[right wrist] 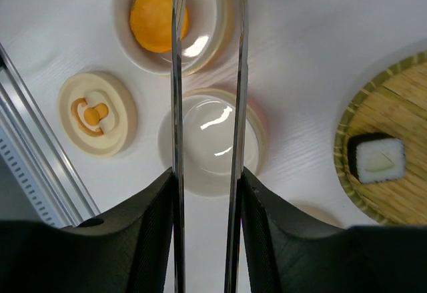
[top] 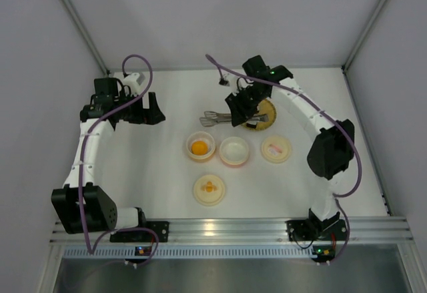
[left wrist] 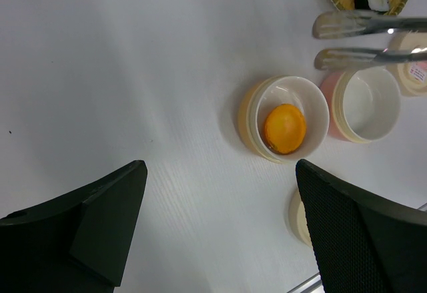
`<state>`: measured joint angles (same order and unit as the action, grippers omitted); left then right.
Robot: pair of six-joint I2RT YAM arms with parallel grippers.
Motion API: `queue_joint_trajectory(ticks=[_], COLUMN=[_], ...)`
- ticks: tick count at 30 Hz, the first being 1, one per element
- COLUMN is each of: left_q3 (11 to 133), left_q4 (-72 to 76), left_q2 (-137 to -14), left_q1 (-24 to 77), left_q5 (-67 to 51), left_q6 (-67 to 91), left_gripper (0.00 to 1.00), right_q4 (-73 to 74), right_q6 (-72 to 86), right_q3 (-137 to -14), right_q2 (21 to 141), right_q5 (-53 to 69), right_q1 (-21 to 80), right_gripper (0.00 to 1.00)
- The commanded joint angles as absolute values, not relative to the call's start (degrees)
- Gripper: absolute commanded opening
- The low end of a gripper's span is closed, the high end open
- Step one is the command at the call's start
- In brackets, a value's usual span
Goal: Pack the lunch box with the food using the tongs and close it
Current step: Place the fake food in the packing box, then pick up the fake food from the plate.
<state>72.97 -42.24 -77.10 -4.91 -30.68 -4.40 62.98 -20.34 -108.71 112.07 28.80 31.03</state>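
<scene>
Black fingers point(right wrist: 157, 233) of the right pincer point(right wrist: 207, 186) press on the outer sides of the tongs point(right wrist: 177, 73), holding the two slim metal arms a little apart and nearly parallel. In the wrist view the arms run across an empty pinkish bowl point(right wrist: 207, 173), and one of them crosses the rim of the cream bowl point(right wrist: 220, 26) beyond it, where the orange ball point(right wrist: 159, 18) sits. From above, the tongs point(top: 212, 118) jut leftward out of the right pincer point(top: 238, 109), their rounded tips on the far side of both bowls; whether they touch the worktop point(top: 167, 173) I cannot tell. A sushi piece point(right wrist: 377, 157) with a white centre lies on a round bamboo tray point(right wrist: 393, 106) just beside the empty bowl. A cream lid point(right wrist: 97, 114) with an orange knob rests near the front rail. The left pincer point(left wrist: 220, 226) hangs wide open over the worktop with nothing between its fingers, to the left of the orange ball point(left wrist: 285, 128).
</scene>
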Motion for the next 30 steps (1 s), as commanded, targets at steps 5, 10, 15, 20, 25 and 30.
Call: queue_joint_trajectory(ticks=[5, 10, 15, 20, 25, 30], left_q3=[74.79, 74.36, 74.27, 73.65, 73.30, 72.69], left_q4=[-42.63, -41.75, -41.40, -41.22, -41.13, -40.78], left_q2=[-75.41, -76.11, -76.81, -76.47, -76.29, -76.55], left_q1=[-5.01, -5.01, -5.01, -5.01, -5.01, -5.01], left_q5=[-32.26, -33.05, -33.31, -32.96, -32.69, -32.70], left_q6=[-5.45, -4.92, -4.83, -5.10, -5.45, -5.27], left_gripper=[0.98, 0.98, 0.98, 0.98, 0.98, 0.98], right_q4=[62.05, 60.39, 59.94, 59.59, 58.27, 57.39], right_q6=[-19.42, -17.93, -13.45, -10.81, -10.20, -9.84], right_q3=[-103.46, -100.99, -102.13, -102.83, -102.74, -103.01], right_q2=[101.08, 100.72, 101.95, 103.27, 104.94, 106.70], right_q5=[27.07, 20.40, 15.21, 14.41, 12.48, 10.37], right_q1=[18.38, 11.34, 10.72, 11.16, 12.13, 14.24], right_gripper=[0.40, 0.40, 0.42, 0.52, 0.54, 0.53])
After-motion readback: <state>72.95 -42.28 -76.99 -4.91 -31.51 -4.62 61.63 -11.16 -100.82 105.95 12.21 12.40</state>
